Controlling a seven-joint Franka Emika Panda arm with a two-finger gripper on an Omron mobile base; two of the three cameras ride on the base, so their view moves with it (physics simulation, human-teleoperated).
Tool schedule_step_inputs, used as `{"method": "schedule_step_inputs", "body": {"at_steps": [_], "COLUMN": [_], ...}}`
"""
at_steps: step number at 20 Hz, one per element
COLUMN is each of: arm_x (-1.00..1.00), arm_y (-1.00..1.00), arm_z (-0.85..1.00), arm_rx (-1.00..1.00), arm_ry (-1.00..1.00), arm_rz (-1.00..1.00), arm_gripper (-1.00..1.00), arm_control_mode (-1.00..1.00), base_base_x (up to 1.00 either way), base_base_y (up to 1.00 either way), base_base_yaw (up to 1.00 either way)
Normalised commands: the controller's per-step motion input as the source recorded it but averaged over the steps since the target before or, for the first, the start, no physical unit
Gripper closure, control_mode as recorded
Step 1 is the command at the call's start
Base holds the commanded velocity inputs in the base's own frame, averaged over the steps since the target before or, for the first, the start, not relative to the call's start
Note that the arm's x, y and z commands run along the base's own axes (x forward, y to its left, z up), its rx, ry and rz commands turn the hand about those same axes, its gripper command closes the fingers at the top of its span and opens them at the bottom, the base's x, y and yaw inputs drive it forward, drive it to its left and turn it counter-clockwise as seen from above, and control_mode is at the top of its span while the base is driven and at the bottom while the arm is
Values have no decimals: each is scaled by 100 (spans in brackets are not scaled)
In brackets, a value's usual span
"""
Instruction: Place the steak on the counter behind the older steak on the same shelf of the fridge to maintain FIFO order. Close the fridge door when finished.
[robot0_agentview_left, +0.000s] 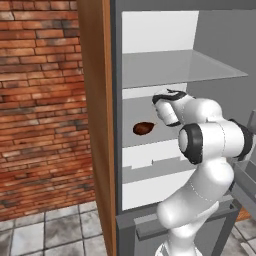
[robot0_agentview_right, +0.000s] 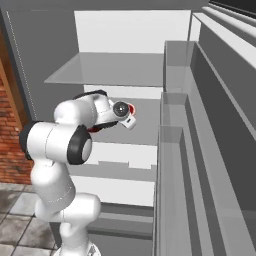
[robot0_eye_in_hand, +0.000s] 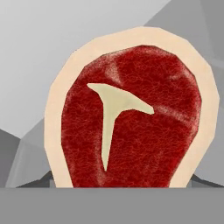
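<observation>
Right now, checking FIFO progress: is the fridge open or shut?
Open: the fridge shows its white interior, with the older steak on the shelf.

Kitchen: open fridge (robot0_agentview_left: 116, 150), shelves, brick wall (robot0_agentview_left: 40, 100), tiled floor (robot0_agentview_left: 50, 232).

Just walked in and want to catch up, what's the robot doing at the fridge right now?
The robot arm is reaching into the open fridge with the steak close in front of its hand, apparently gripped. The hand is over the middle shelf, where the older steak lies near the left front. The fridge door is open.
</observation>
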Motion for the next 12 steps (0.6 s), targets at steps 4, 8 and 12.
{"method": "schedule_step_inputs", "body": {"at_steps": [4,8,12], "arm_x": [33,41,42], "arm_y": [-2,0,0], "arm_z": [0,0,-6], "arm_rx": [0,0,-3], "arm_ry": [0,0,0], "arm_rz": [5,5,5], "arm_gripper": [100,100,100], "arm_control_mode": [-100,-100,-100], "base_base_x": [0,0,0], "base_base_y": [0,0,0], "base_base_yaw": [0,0,0]}}
